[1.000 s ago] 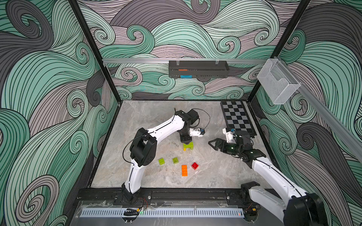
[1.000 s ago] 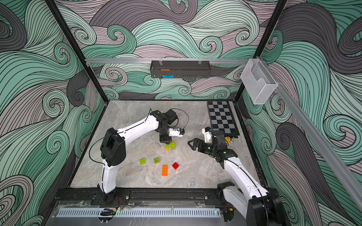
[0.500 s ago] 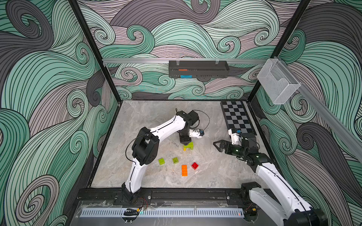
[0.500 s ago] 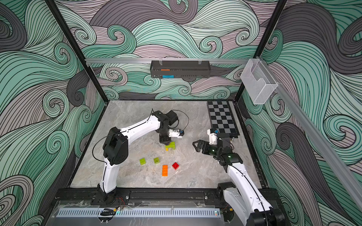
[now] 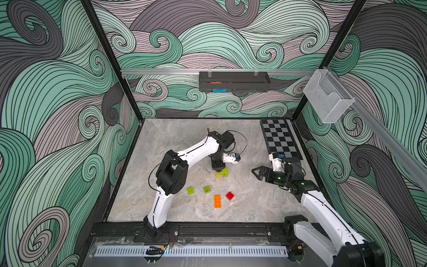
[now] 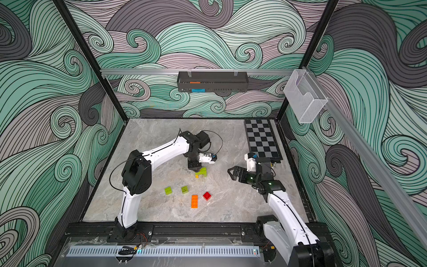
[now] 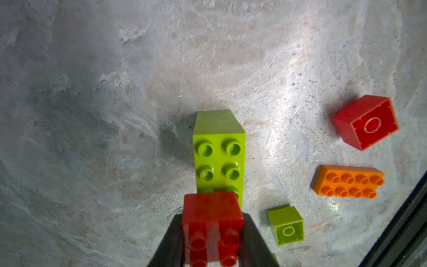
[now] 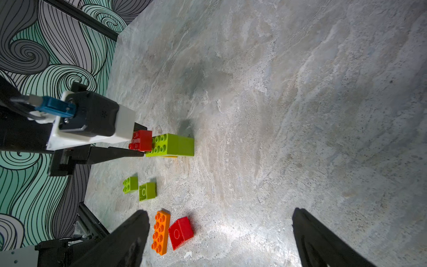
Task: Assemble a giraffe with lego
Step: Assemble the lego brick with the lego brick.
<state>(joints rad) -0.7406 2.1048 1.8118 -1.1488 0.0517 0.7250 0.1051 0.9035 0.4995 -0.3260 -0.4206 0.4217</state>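
Note:
My left gripper [image 7: 212, 222] is shut on a red lego brick [image 7: 212, 215]. It holds the brick over the end studs of a long lime green brick [image 7: 219, 150]; I cannot tell if the two are pressed together. That green brick is the body of the partial giraffe [image 5: 223, 172], with a sliver of yellow [image 8: 171, 157] under it. On the table near the front lie two small green bricks [image 5: 190, 190] [image 5: 207, 189], an orange brick [image 5: 217, 201] and a second red brick [image 5: 230, 195]. My right gripper [image 5: 257, 173] stands open and empty, right of the figure.
A checkerboard mat [image 5: 280, 138] lies along the table's right edge behind the right arm. A black tray [image 5: 233, 84] hangs on the back wall and a clear bin [image 5: 328, 101] on the right wall. A black rail [image 5: 208, 231] runs along the front.
The right gripper has drawn back a little to the right, away from the figure, and its arm is still bent. The left gripper stays over the green body with the red brick.

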